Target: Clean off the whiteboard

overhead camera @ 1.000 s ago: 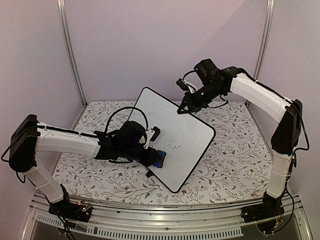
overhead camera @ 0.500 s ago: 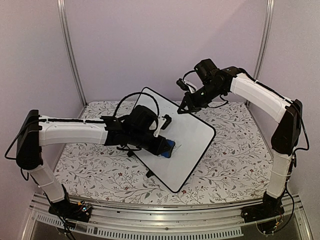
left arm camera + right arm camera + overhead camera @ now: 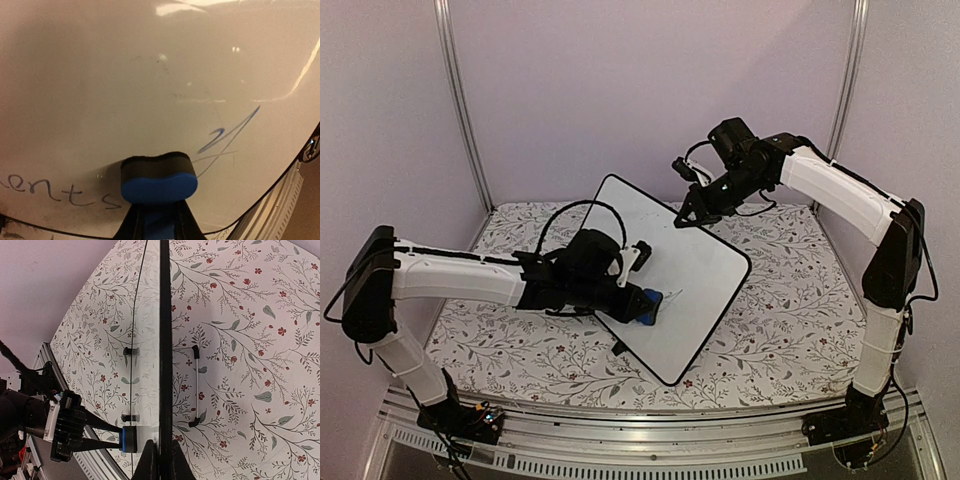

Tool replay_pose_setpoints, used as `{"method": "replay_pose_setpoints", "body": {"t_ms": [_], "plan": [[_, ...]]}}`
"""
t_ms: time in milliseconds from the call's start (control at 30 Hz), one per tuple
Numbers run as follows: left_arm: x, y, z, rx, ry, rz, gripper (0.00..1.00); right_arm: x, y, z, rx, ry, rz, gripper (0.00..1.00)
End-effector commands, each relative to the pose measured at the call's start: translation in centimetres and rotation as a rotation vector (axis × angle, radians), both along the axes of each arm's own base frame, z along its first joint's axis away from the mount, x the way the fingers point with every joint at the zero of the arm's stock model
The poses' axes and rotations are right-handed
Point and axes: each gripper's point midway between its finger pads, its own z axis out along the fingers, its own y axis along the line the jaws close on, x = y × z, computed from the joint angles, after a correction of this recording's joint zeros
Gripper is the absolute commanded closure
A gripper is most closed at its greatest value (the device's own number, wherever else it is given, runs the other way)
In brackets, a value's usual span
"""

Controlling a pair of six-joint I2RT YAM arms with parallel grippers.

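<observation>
left gripper (image 3: pixel 640 304) pinching a blue eraser (image 3: pixel 159 178) against the whiteboard (image 3: pixel 705 265), which we log tilted on the floral table (image 3: pixel 790 300), right gripper (image 3: pixel 161 460) clamped on its upper edge; legible writing (image 3: pixel 50 192): "ents".

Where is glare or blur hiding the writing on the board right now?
Left wrist: glare along the top of the whiteboard, shade at upper left, ink beside the eraser legible. Top external: even light, ink too small. Right wrist: whiteboard edge-on, face hidden.
</observation>
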Motion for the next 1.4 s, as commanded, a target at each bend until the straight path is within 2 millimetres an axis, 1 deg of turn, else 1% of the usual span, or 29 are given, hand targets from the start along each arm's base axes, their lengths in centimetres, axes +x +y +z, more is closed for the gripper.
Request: {"method": "replay_pose_setpoints", "body": {"t_ms": [0, 67, 133, 200, 267, 600, 733, 800, 867, 967, 1033, 1067, 1200, 1267, 1367], "plan": [[-2.5, 2.7, -5.3, 0.088, 0.115, 0.036, 1.0, -2.1, 0.7, -1.6, -0.074, -0.022, 0.103, 1.0], [-3.4, 2.8, -5.7, 0.088, 0.126, 0.027, 1.0, -2.1, 0.7, -1.5, -0.074, -0.023, 0.101, 1.0], [-3.8, 2.7, -5.9, 0.089, 0.13, 0.019, 1.0, -2.1, 0.7, -1.6, -0.074, -0.021, 0.102, 1.0], [-3.7, 2.3, -5.8, 0.086, 0.123, 0.011, 1.0, -2.1, 0.7, -1.6, -0.075, -0.022, 0.101, 1.0], [-3.5, 1.5, -5.1, 0.075, 0.105, -0.003, 1.0, -2.1, 0.7, -1.6, -0.073, -0.022, 0.102, 1.0], [-0.3, -3.4, 1.1, 0.007, -0.033, -0.061, 1.0, -2.1, 0.8, -1.8, -0.077, -0.02, 0.101, 1.0], [0.7, -4.9, 1.8, 0.019, -0.064, -0.078, 1.0, -2.0, 0.8, -1.9, -0.078, -0.016, 0.102, 1.0], [1.2, -5.2, 1.7, 0.035, -0.071, -0.074, 1.0, -2.0, 0.8, -1.9, -0.078, -0.017, 0.103, 1.0], [1.3, -5.3, 1.3, 0.045, -0.065, -0.074, 1.0, -2.0, 0.9, -1.9, -0.077, -0.017, 0.103, 1.0], [0.6, -4.6, 0.5, 0.045, -0.037, -0.069, 1.0, -2.0, 0.8, -1.7, -0.075, -0.02, 0.102, 1.0], [-0.1, -3.6, -0.4, 0.05, -0.009, -0.057, 1.0, -2.0, 0.8, -1.6, -0.074, -0.021, 0.102, 1.0], [-0.7, -2.8, -1.4, 0.062, 0.022, -0.047, 1.0, -2.0, 0.8, -1.6, -0.073, -0.021, 0.103, 1.0], [-2.8, -0.2, -3.9, 0.076, 0.092, -0.019, 1.0, -2.0, 0.8, -1.6, -0.073, -0.021, 0.102, 1.0], [-3.8, 1.0, -4.9, 0.077, 0.121, -0.004, 1.0, -2.0, 0.8, -1.7, -0.075, -0.019, 0.102, 1.0], [-5.1, 2.1, -6.0, 0.069, 0.158, 0.004, 1.0, -2.0, 0.8, -1.6, -0.076, -0.021, 0.101, 1.0]]}}
